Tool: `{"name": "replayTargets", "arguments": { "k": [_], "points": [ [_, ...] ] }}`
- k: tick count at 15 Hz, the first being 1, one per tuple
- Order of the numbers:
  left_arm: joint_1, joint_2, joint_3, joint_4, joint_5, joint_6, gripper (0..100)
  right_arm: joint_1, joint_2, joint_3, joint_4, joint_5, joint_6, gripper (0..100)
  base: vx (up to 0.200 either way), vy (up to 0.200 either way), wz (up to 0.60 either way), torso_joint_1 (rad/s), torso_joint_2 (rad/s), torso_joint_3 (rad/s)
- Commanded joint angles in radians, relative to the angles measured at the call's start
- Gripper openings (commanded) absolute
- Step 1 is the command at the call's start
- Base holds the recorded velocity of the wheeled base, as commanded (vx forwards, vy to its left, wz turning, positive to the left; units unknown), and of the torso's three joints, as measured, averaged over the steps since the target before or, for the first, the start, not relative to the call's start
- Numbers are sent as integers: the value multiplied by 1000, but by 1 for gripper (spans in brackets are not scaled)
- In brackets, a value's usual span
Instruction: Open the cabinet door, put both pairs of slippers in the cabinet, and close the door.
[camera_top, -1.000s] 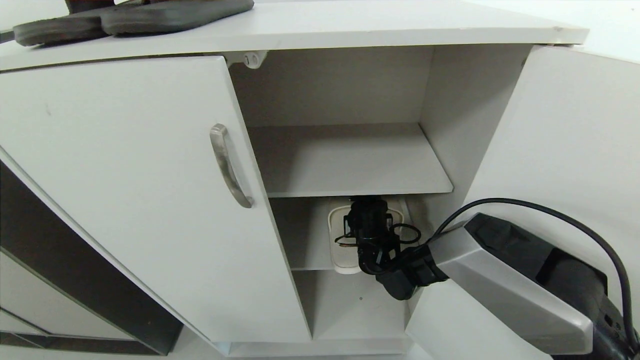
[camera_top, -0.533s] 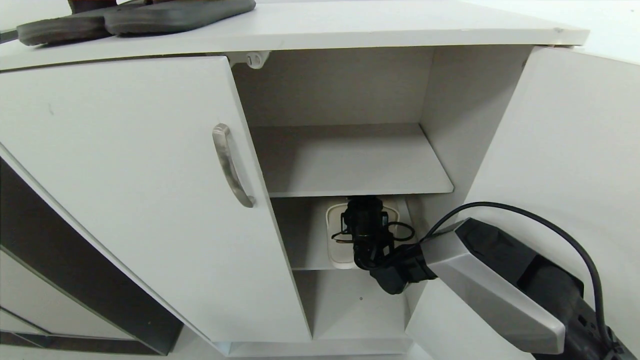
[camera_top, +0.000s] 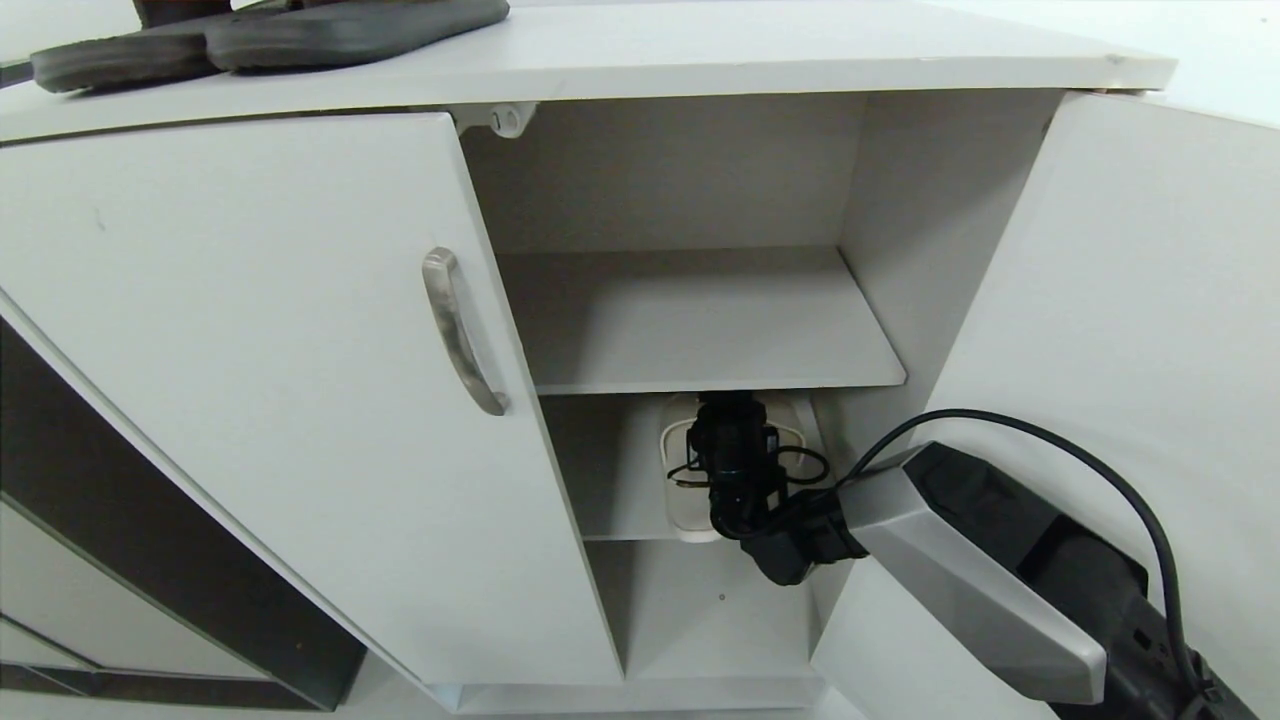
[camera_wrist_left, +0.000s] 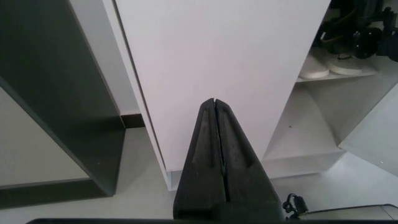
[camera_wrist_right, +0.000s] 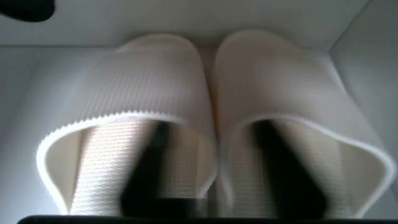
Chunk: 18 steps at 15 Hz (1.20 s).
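Observation:
A pair of white slippers (camera_top: 688, 512) (camera_wrist_right: 155, 74) lies side by side on the cabinet's middle shelf (camera_top: 610, 500), toes toward the back. My right gripper (camera_top: 733, 425) (camera_wrist_right: 221, 180) reaches into that compartment. It is open, with one dark finger (camera_wrist_right: 152, 168) inside each slipper. A grey pair of slippers (camera_top: 270, 35) rests on the cabinet top at the far left. My left gripper (camera_wrist_left: 214, 109) is shut on nothing, low in front of the closed left door (camera_wrist_left: 217, 56). In the left wrist view, the white slippers (camera_wrist_left: 339, 62) show on their shelf.
The right cabinet door (camera_top: 1130, 300) stands swung open beside my right arm. The left door (camera_top: 250, 350) with its metal handle (camera_top: 455, 330) is closed. An upper shelf (camera_top: 700, 320) and a bottom compartment (camera_top: 700, 610) are bare.
My right arm has pushed a little farther into the cabinet, and the white slippers have shifted slightly on the shelf. The grey slippers have not moved.

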<state>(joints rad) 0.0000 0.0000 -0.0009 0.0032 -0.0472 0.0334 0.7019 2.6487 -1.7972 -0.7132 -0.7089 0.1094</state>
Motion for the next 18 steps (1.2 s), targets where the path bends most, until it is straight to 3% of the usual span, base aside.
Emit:
{"name": "replayTargets", "arguments": {
  "k": [1, 8, 12, 14, 18],
  "points": [
    [0, 2, 1, 0, 0, -1, 0, 2, -6, 19, 0, 0, 1, 100, 0, 0, 0, 0, 0, 0],
    [0, 2, 1, 0, 0, -3, 0, 47, -237, 380, -98, 0, 47, 100, 0, 0, 0, 0, 0, 0],
    [0, 2, 1, 0, 0, -3, 0, 114, -414, 751, -233, 86, 44, 100, -200, 0, 0, 5, 1, 2],
    [0, 2, 1, 0, 0, -3, 0, 143, -458, 831, -299, 100, 36, 100, -200, 0, 0, 0, -2, 2],
    [0, 2, -1, 0, 3, -6, 0, 157, -549, 901, -304, 177, 32, 100, -150, 0, 0, 1, 1, 2]
  ]
}}
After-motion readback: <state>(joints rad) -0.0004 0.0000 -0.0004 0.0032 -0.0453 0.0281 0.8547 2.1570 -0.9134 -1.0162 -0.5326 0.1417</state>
